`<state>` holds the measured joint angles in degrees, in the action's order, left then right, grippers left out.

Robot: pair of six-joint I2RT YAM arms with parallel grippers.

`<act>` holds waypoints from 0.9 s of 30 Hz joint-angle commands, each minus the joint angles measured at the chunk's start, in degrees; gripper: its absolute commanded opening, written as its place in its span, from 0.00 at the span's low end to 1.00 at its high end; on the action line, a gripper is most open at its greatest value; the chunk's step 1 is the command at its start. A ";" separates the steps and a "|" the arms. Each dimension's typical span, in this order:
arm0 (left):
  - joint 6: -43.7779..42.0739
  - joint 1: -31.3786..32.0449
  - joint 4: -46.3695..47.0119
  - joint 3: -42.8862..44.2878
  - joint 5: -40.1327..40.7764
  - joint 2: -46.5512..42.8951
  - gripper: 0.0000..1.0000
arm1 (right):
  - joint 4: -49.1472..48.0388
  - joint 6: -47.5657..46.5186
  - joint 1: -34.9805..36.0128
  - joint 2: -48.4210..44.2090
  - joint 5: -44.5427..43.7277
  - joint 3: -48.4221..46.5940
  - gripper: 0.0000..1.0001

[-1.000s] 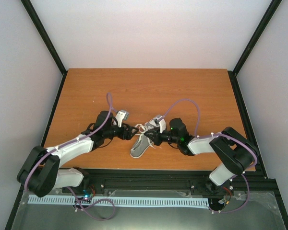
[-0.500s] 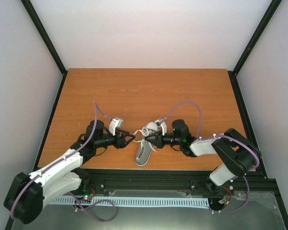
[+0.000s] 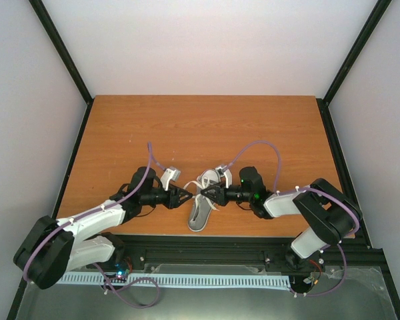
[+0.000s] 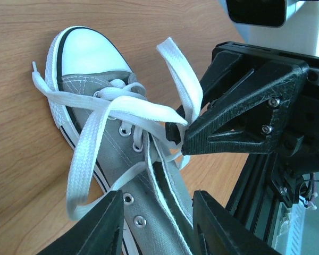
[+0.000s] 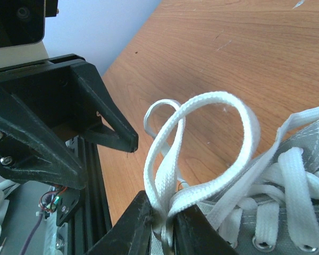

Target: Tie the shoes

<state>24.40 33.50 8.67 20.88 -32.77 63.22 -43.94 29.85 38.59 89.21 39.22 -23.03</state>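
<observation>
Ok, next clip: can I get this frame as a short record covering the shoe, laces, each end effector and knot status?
shoe: small grey canvas low-top sneaker with a white toe cap, on the brown wooden table
laces: long white flat laces, loose across the eyelets, one loop standing up
right end effector: shut on the base of that loop
left end effector: open, holding nothing, fingers either side of the shoe's opening, facing the right one
knot: no finished bow visible
</observation>
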 commanded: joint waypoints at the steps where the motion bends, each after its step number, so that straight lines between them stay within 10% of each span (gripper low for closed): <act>1: 0.36 0.25 4.15 2.14 0.02 1.20 0.37 | -1.19 -1.03 -0.35 -1.11 -2.55 0.76 0.13; 9: -0.49 0.25 4.47 2.38 -1.29 0.80 0.37 | -0.91 -1.34 -0.43 -1.19 -3.09 0.01 0.26; 27: -3.82 2.18 9.83 6.31 -3.67 8.68 0.32 | -1.85 0.04 -0.75 -4.45 -4.55 2.87 0.03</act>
<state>24.40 34.35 14.46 22.87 -33.08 69.04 -43.38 29.65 38.24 86.65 35.55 -21.19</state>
